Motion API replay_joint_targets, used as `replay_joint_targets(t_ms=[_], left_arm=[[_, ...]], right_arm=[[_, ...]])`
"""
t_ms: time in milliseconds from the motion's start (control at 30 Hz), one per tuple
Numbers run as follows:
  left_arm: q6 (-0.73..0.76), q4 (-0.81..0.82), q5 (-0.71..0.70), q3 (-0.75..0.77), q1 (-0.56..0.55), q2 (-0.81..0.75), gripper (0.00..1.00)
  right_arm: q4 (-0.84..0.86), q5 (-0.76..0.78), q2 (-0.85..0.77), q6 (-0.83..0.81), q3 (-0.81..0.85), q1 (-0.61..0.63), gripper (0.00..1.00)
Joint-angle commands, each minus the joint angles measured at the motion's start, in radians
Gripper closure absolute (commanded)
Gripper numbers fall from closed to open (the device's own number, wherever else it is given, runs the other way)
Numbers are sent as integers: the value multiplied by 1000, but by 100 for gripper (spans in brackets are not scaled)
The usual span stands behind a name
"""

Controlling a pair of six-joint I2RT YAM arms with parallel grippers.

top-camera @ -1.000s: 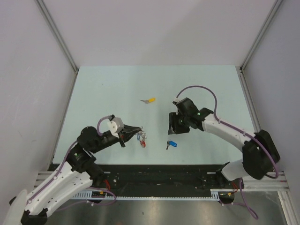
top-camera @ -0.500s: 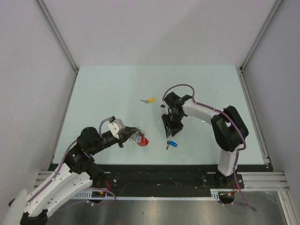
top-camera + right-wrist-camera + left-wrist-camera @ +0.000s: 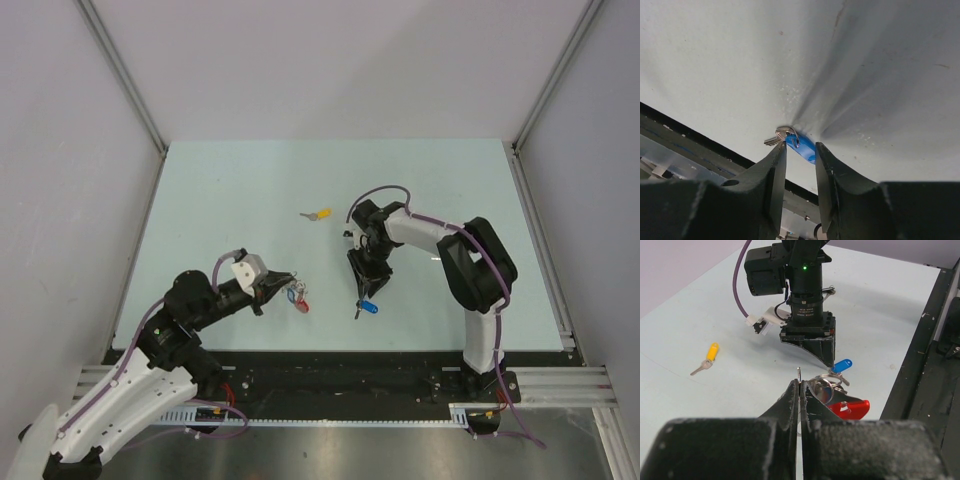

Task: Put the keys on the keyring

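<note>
Pale surface (image 3: 230,200), lilac walls (image 3: 330,60). Two loose keys: yellow key (image 3: 320,214) apart, blue key (image 3: 368,308) between right claw (image 3: 800,148) tips, grip unclear. One keyring (image 3: 821,386), red tag (image 3: 854,409), pinched in clenched left claw (image 3: 800,387).

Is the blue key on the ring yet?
No. Blue key lies on the table, apart from the ring in the left end effector.

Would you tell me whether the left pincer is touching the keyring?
Touching: the left wrist view shows the keyring wire clamped between the jaws of the shut left pincer.
</note>
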Motion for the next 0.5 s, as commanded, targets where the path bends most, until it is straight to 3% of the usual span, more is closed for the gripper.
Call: replay_joint_targets(t_ms=[0,467], left_arm=[[13,30,-2,51,7,-2,100],[13,24,1,51,8,5,99]], right_arm=[[-5,-45,18,-22,34,-5,66],[4,-59,49,-41,34,-8,74]])
